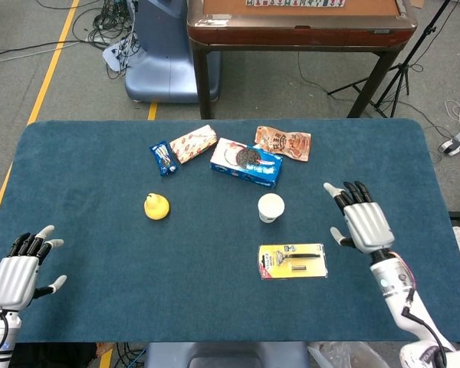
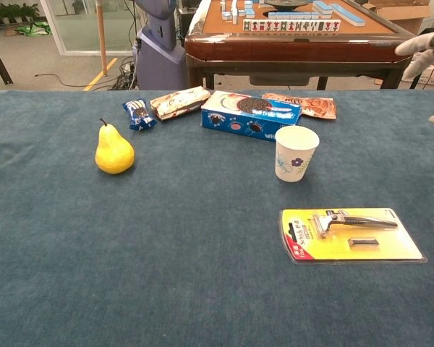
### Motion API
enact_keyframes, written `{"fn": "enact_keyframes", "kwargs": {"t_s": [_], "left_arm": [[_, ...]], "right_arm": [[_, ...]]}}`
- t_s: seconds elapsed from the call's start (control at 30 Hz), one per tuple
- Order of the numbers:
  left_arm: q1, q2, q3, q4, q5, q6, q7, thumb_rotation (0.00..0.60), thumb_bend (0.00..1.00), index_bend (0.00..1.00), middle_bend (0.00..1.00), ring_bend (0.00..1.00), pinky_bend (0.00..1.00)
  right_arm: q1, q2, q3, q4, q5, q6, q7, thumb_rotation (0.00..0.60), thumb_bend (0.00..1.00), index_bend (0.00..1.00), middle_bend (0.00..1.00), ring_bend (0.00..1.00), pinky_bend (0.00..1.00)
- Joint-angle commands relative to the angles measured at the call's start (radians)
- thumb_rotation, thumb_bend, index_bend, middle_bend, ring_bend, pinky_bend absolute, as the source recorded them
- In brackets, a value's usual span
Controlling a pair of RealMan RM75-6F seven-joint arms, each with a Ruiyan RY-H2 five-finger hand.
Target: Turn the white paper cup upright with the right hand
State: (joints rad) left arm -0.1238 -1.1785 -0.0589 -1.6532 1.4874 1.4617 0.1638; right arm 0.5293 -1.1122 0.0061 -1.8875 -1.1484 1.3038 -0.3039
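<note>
The white paper cup stands upright on the blue table, mouth up, with a small flower print on its side. My right hand hovers to the cup's right, well apart from it, fingers spread and holding nothing; only its fingertips show at the right edge of the chest view. My left hand is at the near left corner of the table, open and empty.
A yellow razor pack lies just in front of the cup. Behind it are a blue cookie box, snack packets and a small blue wrapper. A yellow pear stands at left.
</note>
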Motion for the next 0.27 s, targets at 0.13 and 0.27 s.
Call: {"fn": "enact_keyframes", "kwargs": {"t_s": [0.13, 0.27], "left_arm": [[-0.010, -0.012, -0.011, -0.005, -0.003, 0.003, 0.021, 0.600, 0.15, 0.30, 0.13, 0.16, 0.08], [-0.012, -0.017, -0.016, -0.013, -0.018, 0.000, 0.038, 0.600, 0.15, 0.30, 0.13, 0.16, 0.08]], "right_arm": [[-0.174, 0.026, -0.072, 0.006, -0.159, 0.174, 0.094, 0.600, 0.32, 0.09, 0.21, 0.07, 0.05], [-0.232, 0.022, -0.085, 0.009, -0.189, 0.209, 0.126, 0.600, 0.31, 0.10, 0.22, 0.07, 0.05]]}}
